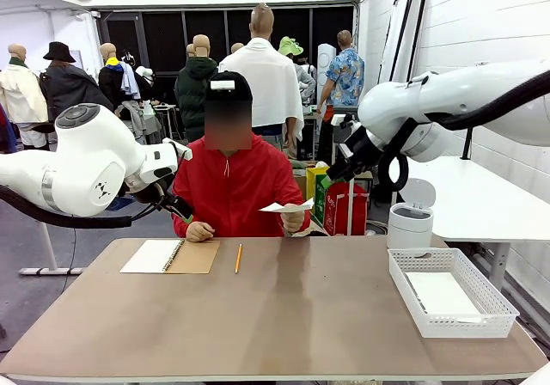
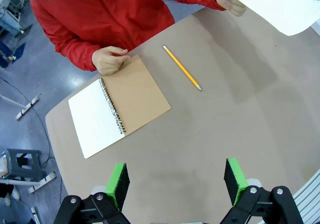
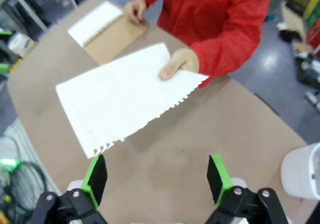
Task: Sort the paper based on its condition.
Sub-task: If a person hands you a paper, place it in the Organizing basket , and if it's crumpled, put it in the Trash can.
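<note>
No readable text anywhere — not on sheet, notebook, or basket — nothing legible.

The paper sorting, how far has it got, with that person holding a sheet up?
Done, it seems: one white sheet already lies in the basket on the robot's right. In hand: the person's hand holds out another sheet, its edge ragged with torn spiral holes. The right gripper hangs open above the table near it, and the left gripper is open too. Left: taking that sheet and placing it.

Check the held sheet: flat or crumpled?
Flat. The sheet spreads smooth from the person's hand, with a torn, notched edge.
</note>
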Available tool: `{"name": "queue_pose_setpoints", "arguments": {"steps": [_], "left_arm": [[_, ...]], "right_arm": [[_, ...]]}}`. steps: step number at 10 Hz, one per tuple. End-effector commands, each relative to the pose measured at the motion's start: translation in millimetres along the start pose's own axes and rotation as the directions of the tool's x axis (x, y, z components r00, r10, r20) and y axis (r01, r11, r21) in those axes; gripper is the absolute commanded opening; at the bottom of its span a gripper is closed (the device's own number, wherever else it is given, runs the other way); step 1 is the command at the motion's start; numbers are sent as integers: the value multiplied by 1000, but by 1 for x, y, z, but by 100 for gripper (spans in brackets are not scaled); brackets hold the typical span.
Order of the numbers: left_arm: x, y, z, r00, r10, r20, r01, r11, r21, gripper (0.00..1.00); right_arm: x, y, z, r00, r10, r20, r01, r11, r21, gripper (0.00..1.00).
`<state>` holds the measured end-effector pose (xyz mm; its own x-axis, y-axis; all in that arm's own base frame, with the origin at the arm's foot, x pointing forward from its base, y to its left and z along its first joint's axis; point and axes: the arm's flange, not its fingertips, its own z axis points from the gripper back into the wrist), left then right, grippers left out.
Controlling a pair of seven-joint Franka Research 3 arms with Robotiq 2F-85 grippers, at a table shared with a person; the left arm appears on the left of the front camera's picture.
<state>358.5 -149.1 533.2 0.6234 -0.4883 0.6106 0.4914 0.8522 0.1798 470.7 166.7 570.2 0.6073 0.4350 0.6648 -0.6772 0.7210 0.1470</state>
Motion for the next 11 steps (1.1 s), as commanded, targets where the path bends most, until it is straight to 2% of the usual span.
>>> {"name": "queue_pose_setpoints", "arguments": {"steps": [1,3,6,7,8,9,11], "left_arm": [[-1,0,-1,1000,-3,-3,3,1000,-1,100],[-1,0,-1,1000,-3,-3,3,1000,-1,100],[-1,0,-1,1000,-3,-3,3,1000,-1,100],[-1,0,-1,1000,-3,-3,3,1000,-1,100],[-1,0,-1,1000,-3,-3,3,1000,-1,100],[-1,0,-1,1000,-3,-3,3,1000,-1,100],[-1,0,-1,1000,-3,-3,3,1000,-1,100]], "right_arm": [[9,-24,0,966,-245,88,238,968,80,100],[3,-51,1,896,-414,158,393,907,150,100],[-15,-72,-10,809,-581,92,553,805,214,100],[-20,-76,-14,800,-598,49,573,786,231,100],[-20,-77,-20,817,-577,7,563,801,205,100],[-19,-79,-10,819,-567,89,543,815,204,100],[-19,-79,-10,819,-567,89,543,815,204,100]]}}
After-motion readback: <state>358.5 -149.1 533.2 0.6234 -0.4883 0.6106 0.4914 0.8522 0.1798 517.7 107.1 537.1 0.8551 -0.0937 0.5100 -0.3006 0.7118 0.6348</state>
